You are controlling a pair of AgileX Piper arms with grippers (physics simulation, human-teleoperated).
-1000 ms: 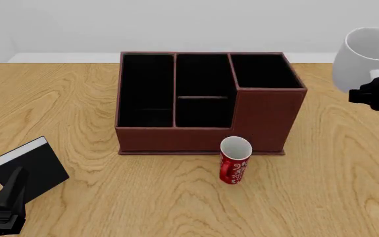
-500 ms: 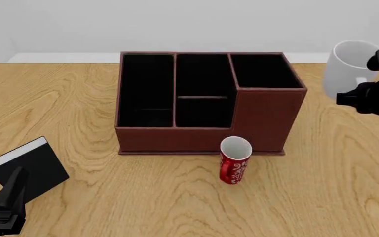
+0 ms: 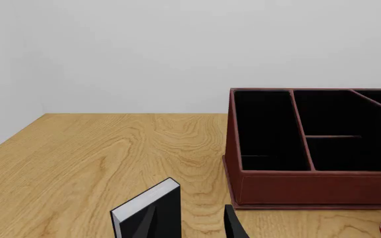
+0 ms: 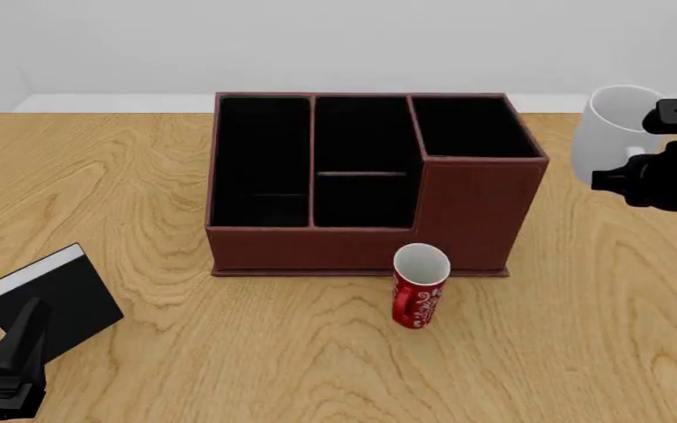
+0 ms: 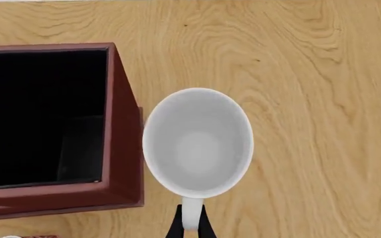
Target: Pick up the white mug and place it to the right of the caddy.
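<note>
your right gripper (image 5: 189, 224) pinches the handle of the white mug (image 4: 606, 134), held upright just right of the caddy (image 4: 362, 189), above the surface (image 4: 315, 352).

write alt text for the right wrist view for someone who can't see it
Looking straight down into an empty white mug, its handle pinched by the right gripper over a wooden table. The caddy, with a black-lined compartment, sits right beside the mug.
</note>
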